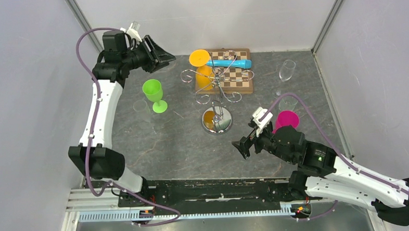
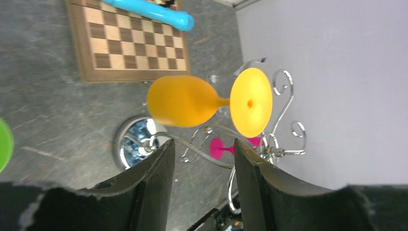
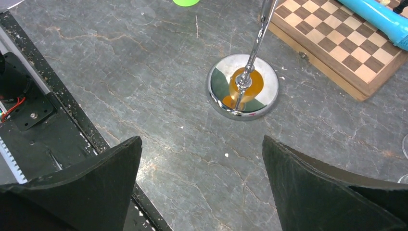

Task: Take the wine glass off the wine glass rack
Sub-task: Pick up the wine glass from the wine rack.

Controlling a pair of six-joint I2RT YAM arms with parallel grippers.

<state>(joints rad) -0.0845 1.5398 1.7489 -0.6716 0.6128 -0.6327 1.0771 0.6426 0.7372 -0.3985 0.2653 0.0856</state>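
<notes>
The left claw (image 2: 204, 147) is partly open and holds nothing. Just ahead of it, not touching, the orange wine glass (image 2: 180, 101) hangs upside down on a curly arm of the shiny wine glass rack (image 2: 130, 140). The right claw (image 3: 202, 142) is open very wide and is empty too. It hangs over the grey table (image 3: 159, 72), near the rack's round mirror base. Behind the rack lies a chessboard (image 1: 240, 82) with a blue tube (image 1: 231, 64) on it. A green glass (image 1: 153, 91) stands left of the rack, and a pink glass (image 1: 287, 119) stands by the right arm.

One wine glass rack (image 1: 216, 120), one chessboard (image 1: 240, 77), one blue tube (image 1: 231, 63), six wine glasses: orange (image 1: 203, 74), green (image 1: 152, 90), pink (image 1: 287, 119), seemingly three clear (image 1: 287, 69).
</notes>
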